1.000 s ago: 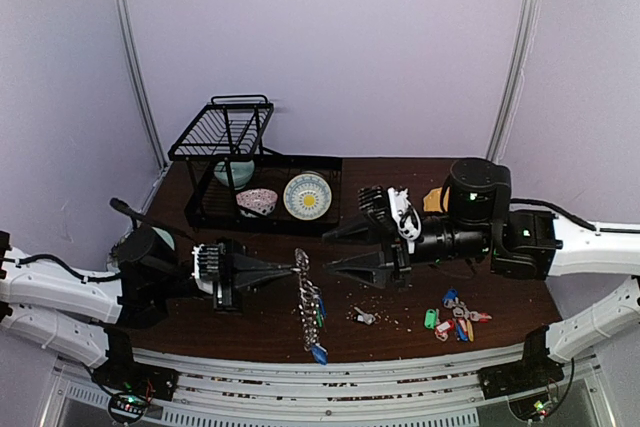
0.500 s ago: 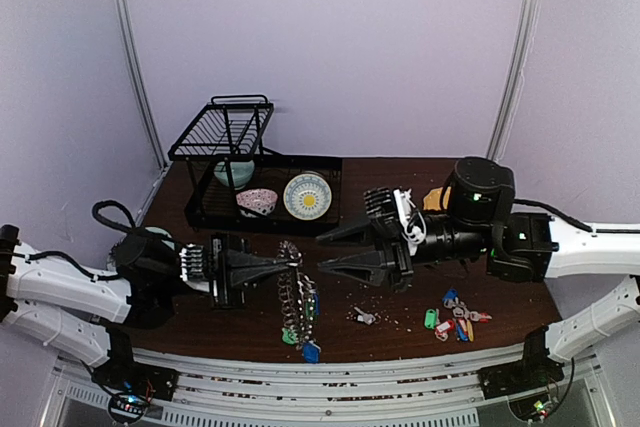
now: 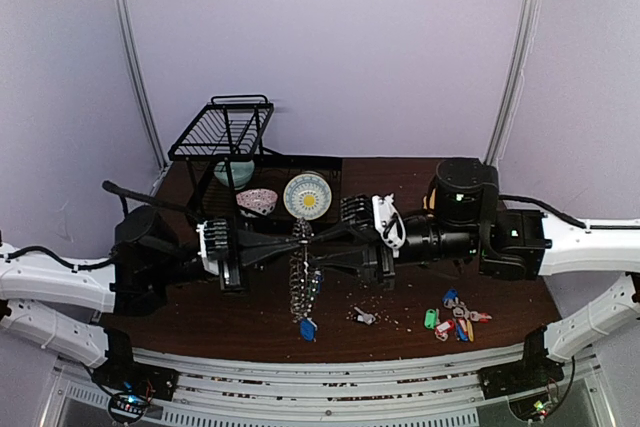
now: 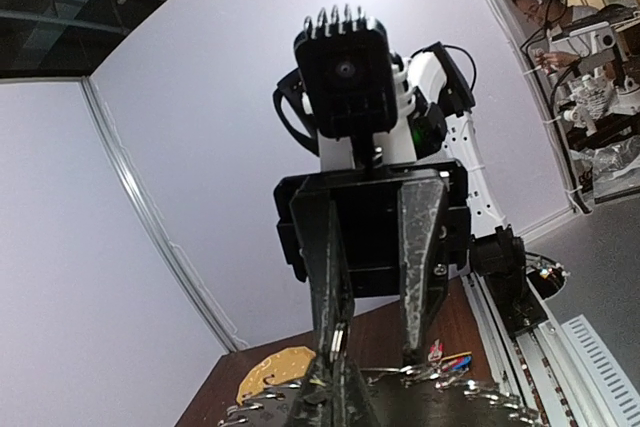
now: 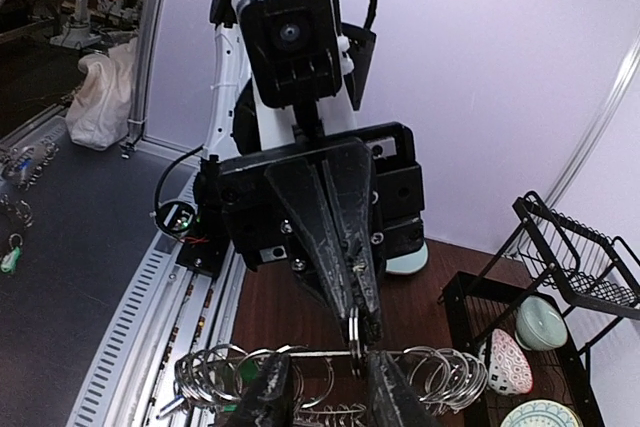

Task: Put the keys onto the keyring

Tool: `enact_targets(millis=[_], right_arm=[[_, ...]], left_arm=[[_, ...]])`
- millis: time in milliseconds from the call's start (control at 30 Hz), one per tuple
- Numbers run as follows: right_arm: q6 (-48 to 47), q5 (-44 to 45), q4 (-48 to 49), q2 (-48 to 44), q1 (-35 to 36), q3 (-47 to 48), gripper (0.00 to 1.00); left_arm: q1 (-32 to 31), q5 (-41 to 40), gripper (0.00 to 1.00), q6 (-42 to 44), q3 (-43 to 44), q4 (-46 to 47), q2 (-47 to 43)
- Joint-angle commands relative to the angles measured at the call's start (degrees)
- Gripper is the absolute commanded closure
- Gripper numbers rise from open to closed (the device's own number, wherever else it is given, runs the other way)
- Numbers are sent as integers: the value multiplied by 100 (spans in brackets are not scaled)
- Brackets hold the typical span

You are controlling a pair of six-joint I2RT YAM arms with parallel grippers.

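Left pincer (image 3: 297,245) clenches the keyring (image 3: 303,285) upright above the middle of the bench (image 3: 200,312). Right pincer (image 3: 317,246), jaws parted, straddles its rim, seemingly without touching. Keys (image 3: 365,316) lie near the front edge.

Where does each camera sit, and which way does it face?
Top camera: above and behind the robot, looking down at the table; the left hand and right hand show, either side of the keyring.
Left wrist camera: faces the right hand; its own fingers show at the bottom.
Right wrist camera: faces the left hand; its own fingers show at the bottom.
Shared: both wrist views show the keyring low in the frame.
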Motion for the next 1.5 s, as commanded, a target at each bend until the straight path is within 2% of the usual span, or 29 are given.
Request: enact_targets(millis=[0, 200, 300, 367, 600, 767, 933, 1300, 1467], right_arm=[[-405, 757, -707, 78, 48, 373, 73], [-795, 1772, -1341, -62, 46, 444, 61], [-902, 1931, -1631, 57, 26, 610, 61], [-894, 1980, -1691, 142, -15, 686, 63], [-585, 1177, -1452, 167, -293, 820, 63], [-229, 760, -1512, 546, -316, 1110, 72], [331, 172, -1173, 753, -524, 1086, 74], [550, -155, -1066, 1090, -639, 1222, 80], [487, -218, -1159, 1219, -636, 1331, 87]], left_arm=[[-18, -791, 100, 243, 638, -1644, -398], [-27, -1692, 100, 118, 1975, -5082, -452], [-62, -2022, 100, 25, 2480, -6087, -236], [-108, -2136, 100, 18, 2687, -6409, -144], [-141, -2236, 100, 158, 2779, -6594, -119], [-175, -2206, 100, 145, 2753, -6478, -131], [-184, -2119, 100, 165, 2631, -6356, -233], [-185, -2037, 100, 142, 2500, -6241, -354], [-185, -2022, 100, 149, 2511, -6233, -343]])
